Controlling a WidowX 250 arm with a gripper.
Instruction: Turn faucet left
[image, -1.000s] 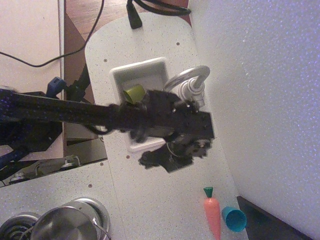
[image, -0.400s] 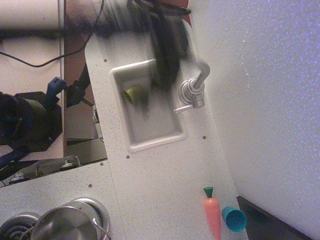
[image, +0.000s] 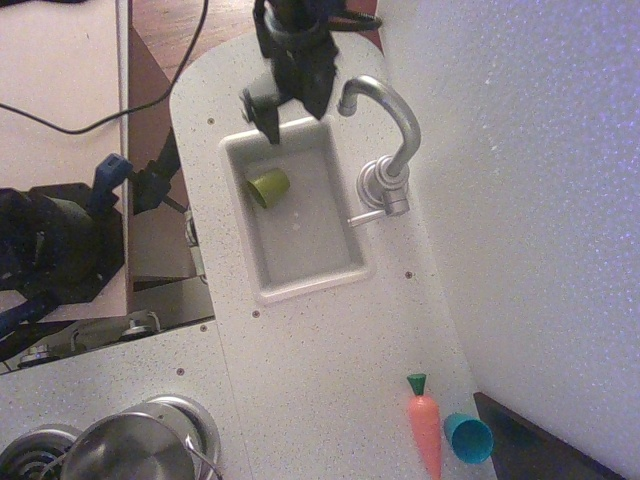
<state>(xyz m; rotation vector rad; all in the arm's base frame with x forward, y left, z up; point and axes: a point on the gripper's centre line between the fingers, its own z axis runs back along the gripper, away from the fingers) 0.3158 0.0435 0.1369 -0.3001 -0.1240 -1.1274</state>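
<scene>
Black hand (image: 285, 95) cut off beside faucet (image: 385, 140).

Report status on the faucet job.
Hand off the faucet, above sink's far edge. Spout points toward far end. Green cup in sink, nothing blocking.

A white speckled counter (image: 320, 370) fills the middle; a white foam wall (image: 520, 200) stands at 3 o'clock.

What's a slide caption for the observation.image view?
Overhead view: gripper above the sink, beside the faucet spout; green cup in the basin.
</scene>
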